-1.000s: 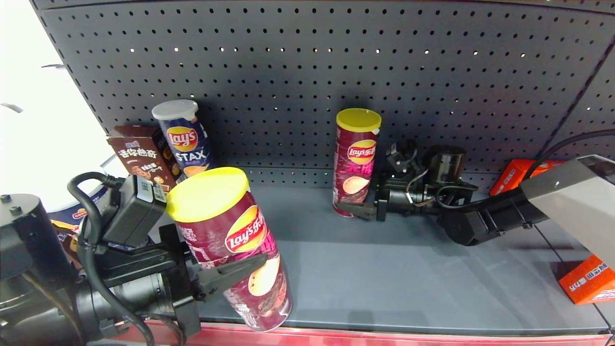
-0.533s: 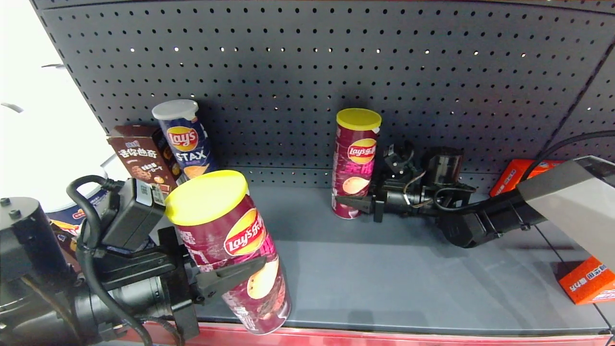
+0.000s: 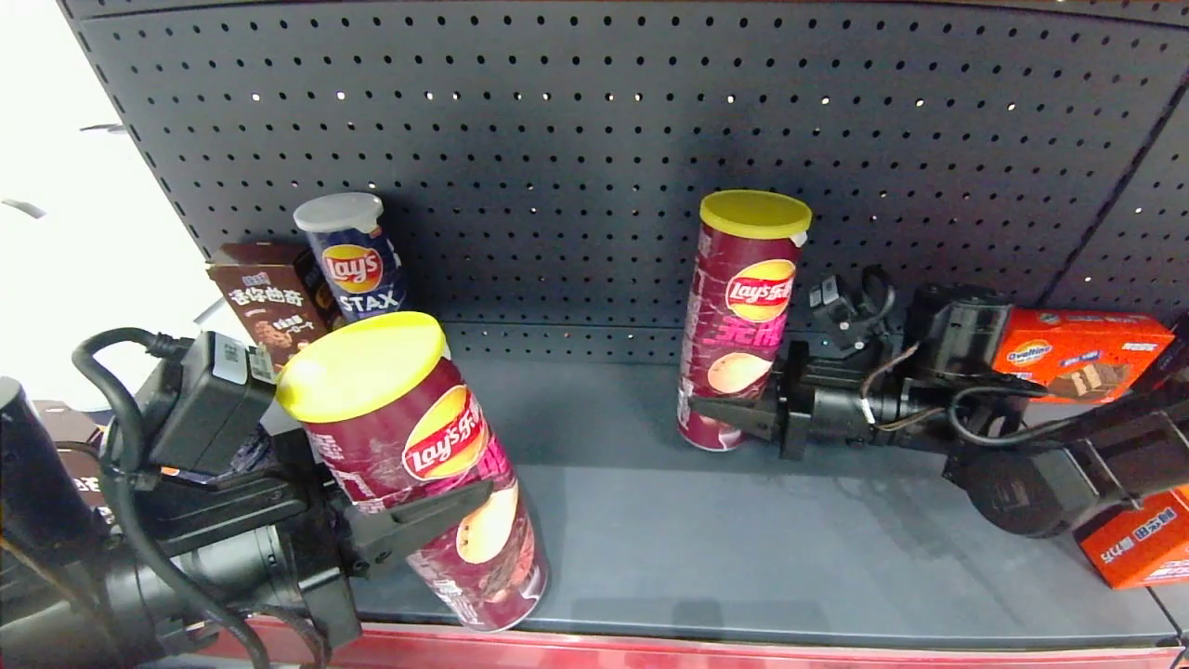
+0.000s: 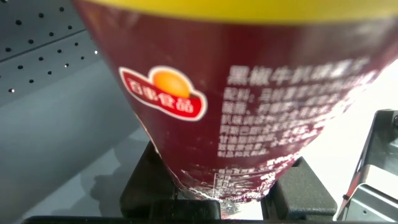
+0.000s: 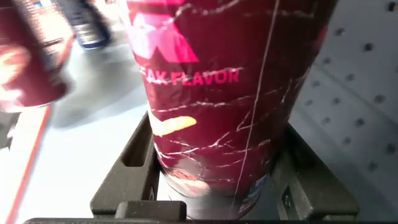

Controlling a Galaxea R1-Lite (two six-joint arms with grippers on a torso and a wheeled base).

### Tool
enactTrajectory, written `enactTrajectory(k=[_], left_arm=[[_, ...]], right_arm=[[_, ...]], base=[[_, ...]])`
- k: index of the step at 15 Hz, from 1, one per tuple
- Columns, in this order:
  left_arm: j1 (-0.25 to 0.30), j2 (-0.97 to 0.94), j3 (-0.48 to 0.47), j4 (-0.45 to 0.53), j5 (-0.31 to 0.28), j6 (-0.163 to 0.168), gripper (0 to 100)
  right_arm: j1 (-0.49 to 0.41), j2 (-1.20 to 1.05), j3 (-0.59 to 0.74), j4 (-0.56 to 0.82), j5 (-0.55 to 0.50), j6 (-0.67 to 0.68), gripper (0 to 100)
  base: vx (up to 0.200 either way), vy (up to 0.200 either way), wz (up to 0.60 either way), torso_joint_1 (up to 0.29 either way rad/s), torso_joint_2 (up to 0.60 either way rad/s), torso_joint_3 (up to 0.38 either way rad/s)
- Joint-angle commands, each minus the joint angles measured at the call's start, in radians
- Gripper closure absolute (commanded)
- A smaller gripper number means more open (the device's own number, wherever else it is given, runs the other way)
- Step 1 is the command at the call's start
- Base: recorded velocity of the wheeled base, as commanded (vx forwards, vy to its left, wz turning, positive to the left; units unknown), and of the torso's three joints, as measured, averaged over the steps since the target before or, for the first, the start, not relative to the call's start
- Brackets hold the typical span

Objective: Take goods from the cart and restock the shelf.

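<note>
Two maroon chip cans with yellow lids are in hand. My left gripper [image 3: 432, 506] is shut on the near can [image 3: 409, 446], which tilts over the front left of the grey shelf [image 3: 706, 548]. In the left wrist view that can [image 4: 249, 93] sits between the jaws of the left gripper [image 4: 227, 190]. My right gripper [image 3: 725, 413] is shut on the far can [image 3: 743, 307], which stands upright near the pegboard at mid-shelf. I cannot tell if its base touches the shelf. In the right wrist view the right gripper [image 5: 217, 183] clamps the can [image 5: 224, 93] low down.
A blue chip can [image 3: 358, 265] and a brown cookie box [image 3: 269, 302] stand at the back left. Orange boxes sit at the back right [image 3: 1082, 348] and front right [image 3: 1138, 544]. The pegboard wall [image 3: 594, 139] closes the back. A red strip [image 3: 743, 652] edges the front.
My right gripper has carried its can to the right and nearer, uncovering the orange box behind. My left gripper with its can has drifted slightly left.
</note>
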Motion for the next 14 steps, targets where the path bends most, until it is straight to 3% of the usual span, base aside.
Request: enactTrajectory(k=[1,5,9,14], left_arm=[[0.002,-0.009,0.000,-0.001,0.001,-0.001,100],[0.002,-0.009,0.000,-0.001,0.001,-0.001,100],[0.002,-0.009,0.000,-0.001,-0.001,-0.001,100],[0.000,-0.011,0.011,-0.001,-0.001,0.001,100]], right_arm=[[0.046,-0.154,0.148,-0.048,-0.057,0.001,100],[0.184,-0.269,0.291,-0.058,-0.219,0.007,100],[0.218,-0.323,0.398,-0.065,-0.271,0.009,100],[0.249,-0.271,0.506,-0.182,-0.330,-0.002,100]], base=[[0.000,0.000,0.00,0.000,0.00,0.000],[0.000,0.000,0.00,0.000,0.00,0.000],[0.000,0.000,0.00,0.000,0.00,0.000],[0.000,0.000,0.00,0.000,0.00,0.000]])
